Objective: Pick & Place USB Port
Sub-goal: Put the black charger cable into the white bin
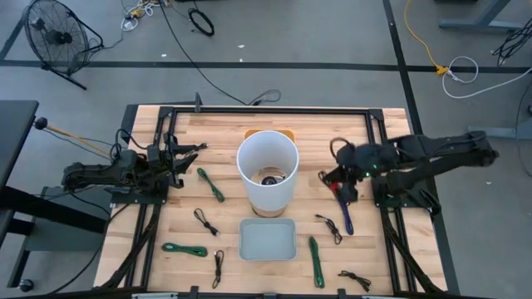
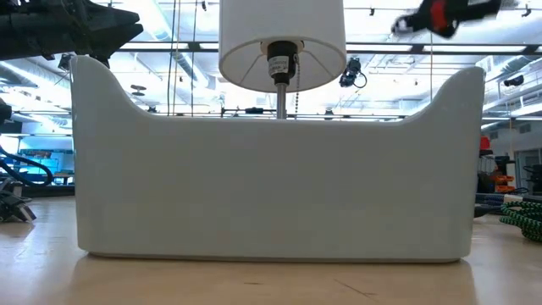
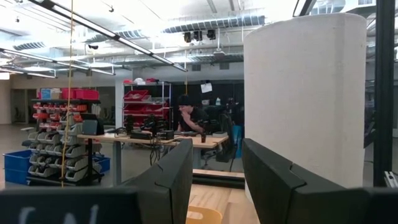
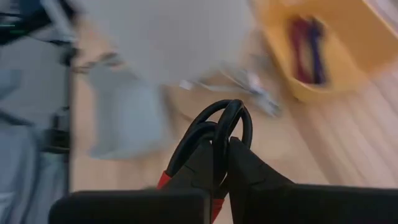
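Observation:
My right gripper (image 1: 339,189) hovers to the right of the white lampshade (image 1: 266,170), shut on a dark cable bundle with a red part (image 4: 217,121). In the low view it shows high up (image 2: 436,15), well above the table. A yellow tray (image 4: 323,59) holding a red and purple cable lies behind the lamp. A pale bin (image 1: 268,239) sits near the table's near edge. My left gripper (image 3: 217,180) waits open at the table's left, level with the lampshade. My right gripper pinches the cable bundle between its two fingers (image 4: 245,165). A black loop (image 4: 227,112) sticks out past the fingertips and the red part (image 4: 165,180) shows beside one finger. A dark blue cable lies on the table below the gripper.
Several loose cables lie around the lamp: green ones (image 1: 210,184) (image 1: 184,248) (image 1: 316,260) and black ones (image 1: 205,221) (image 1: 329,227) (image 1: 356,279). The lamp's stem and base stand centre table. A black frame borders the table's far edge.

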